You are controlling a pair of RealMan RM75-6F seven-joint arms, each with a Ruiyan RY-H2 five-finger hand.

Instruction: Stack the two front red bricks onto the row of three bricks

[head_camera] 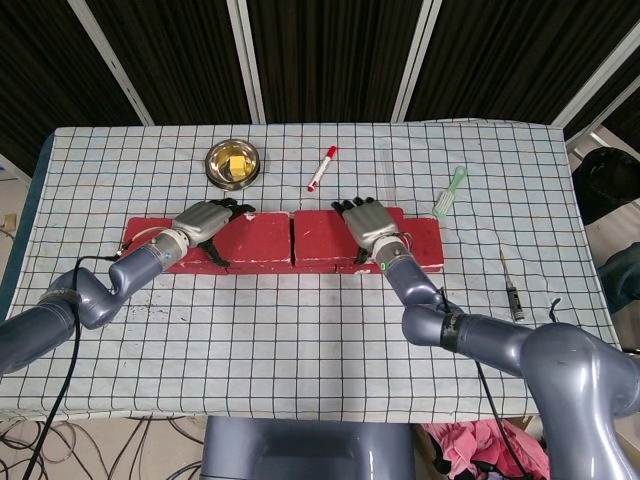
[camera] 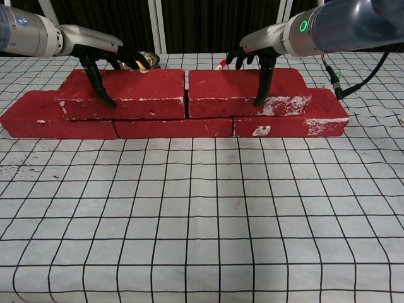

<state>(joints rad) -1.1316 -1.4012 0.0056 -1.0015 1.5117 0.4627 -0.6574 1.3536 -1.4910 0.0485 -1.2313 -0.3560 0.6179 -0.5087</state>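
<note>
Across the middle of the chest view, three red bricks lie end to end on the checked tablecloth (camera: 202,221): the left bottom brick (camera: 38,117), the middle bottom brick (camera: 173,127) and the right bottom brick (camera: 309,120). Two more red bricks sit on top of this row, side by side with a narrow gap between them: the left top brick (camera: 132,95) and the right top brick (camera: 240,93).

The left hand (head_camera: 205,222) lies over the left top brick toward its left end, clamped on it, with the thumb (camera: 101,88) down the front face and the other fingers over the far edge. The right hand (head_camera: 368,224) lies over the right top brick toward its right end. Its fingers reach over the far edge and one dark finger (camera: 262,85) points down the front face; whether it presses the brick or stands just clear cannot be told.

In the upper part of the head view, behind the bricks, stand a metal bowl (head_camera: 233,163) with something yellow inside, a red marker (head_camera: 321,168) and a pale green brush (head_camera: 450,192). A small dark tool (head_camera: 512,290) lies at the right.
</note>
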